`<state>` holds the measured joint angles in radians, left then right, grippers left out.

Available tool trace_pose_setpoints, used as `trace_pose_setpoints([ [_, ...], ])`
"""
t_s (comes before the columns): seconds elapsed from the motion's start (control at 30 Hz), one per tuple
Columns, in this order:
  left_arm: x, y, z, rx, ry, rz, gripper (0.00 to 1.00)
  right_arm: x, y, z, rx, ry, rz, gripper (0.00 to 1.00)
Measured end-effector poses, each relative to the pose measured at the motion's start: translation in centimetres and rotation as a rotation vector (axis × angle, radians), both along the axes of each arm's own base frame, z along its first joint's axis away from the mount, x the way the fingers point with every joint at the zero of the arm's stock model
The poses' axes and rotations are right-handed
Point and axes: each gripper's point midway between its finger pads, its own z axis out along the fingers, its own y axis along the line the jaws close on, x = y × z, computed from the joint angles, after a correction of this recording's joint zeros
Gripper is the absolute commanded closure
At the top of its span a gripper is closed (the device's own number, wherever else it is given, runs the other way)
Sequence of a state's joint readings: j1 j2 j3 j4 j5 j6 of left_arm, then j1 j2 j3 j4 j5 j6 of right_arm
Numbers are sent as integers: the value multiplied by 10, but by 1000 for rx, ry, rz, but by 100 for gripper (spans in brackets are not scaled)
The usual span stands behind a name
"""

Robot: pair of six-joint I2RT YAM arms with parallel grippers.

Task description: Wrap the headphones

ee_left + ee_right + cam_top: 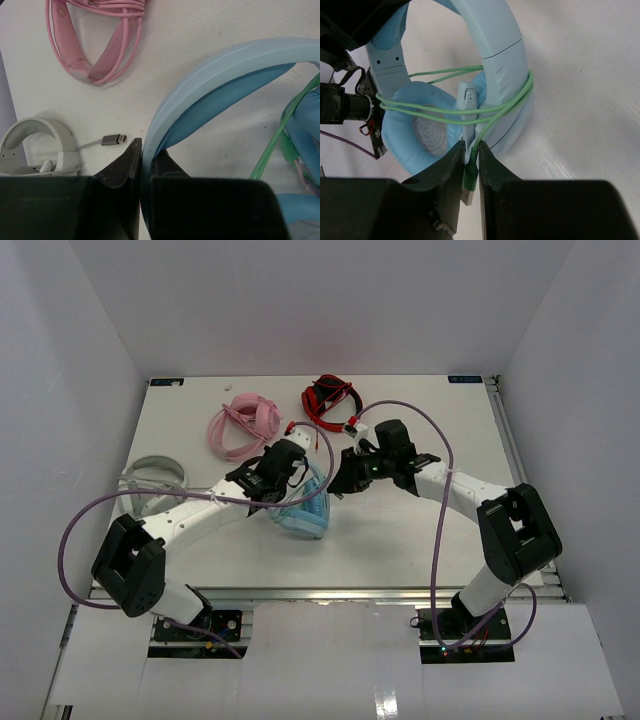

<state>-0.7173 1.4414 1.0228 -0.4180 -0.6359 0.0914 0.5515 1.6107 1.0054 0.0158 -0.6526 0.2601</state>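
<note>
The light blue headphones (305, 512) lie mid-table between my two grippers. My left gripper (283, 472) is shut on the wide blue headband (225, 65), which passes between its jaws (142, 146). The thin pale green cable (470, 107) runs in several loops around the headband arm and across the padded ear cup (420, 131). It also shows at the right of the left wrist view (272, 145). My right gripper (471, 150) is shut on the cable's green USB plug (471, 172), close to the ear cup. In the top view the right gripper (345, 478) is just right of the headphones.
A pink headset (245, 425) and a red headset (330, 400) lie at the back of the table. A grey-white headset (150, 480) lies at the left, with its USB plug (114, 139) near my left fingers. White walls enclose the table.
</note>
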Motion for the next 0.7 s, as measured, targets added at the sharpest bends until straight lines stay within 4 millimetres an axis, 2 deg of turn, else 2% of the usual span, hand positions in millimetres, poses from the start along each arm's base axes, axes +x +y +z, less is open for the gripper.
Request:
trace_pose_setpoints([
  [0.23, 13, -2, -18, 25, 37, 35, 100, 7, 2, -15, 1, 43, -20, 79],
  [0.37, 24, -8, -22, 15, 51, 55, 100, 18, -1, -21, -5, 61, -53, 81],
  [0.43, 28, -9, -25, 6, 63, 68, 96, 25, -1, -22, -6, 62, -70, 80],
  [0.53, 34, -12, -29, -11, 84, 84, 82, 33, 0, -22, -9, 58, -97, 79],
  [0.6, 37, -14, -33, -21, 97, 89, 64, 37, -1, -23, -13, 56, -111, 79],
  [0.63, 39, -15, -36, -26, 103, 92, 58, 38, -2, -23, -15, 55, -117, 79],
  [0.7, 44, -17, -42, -31, 103, 113, 52, 39, -3, -23, -14, 60, -120, 78],
])
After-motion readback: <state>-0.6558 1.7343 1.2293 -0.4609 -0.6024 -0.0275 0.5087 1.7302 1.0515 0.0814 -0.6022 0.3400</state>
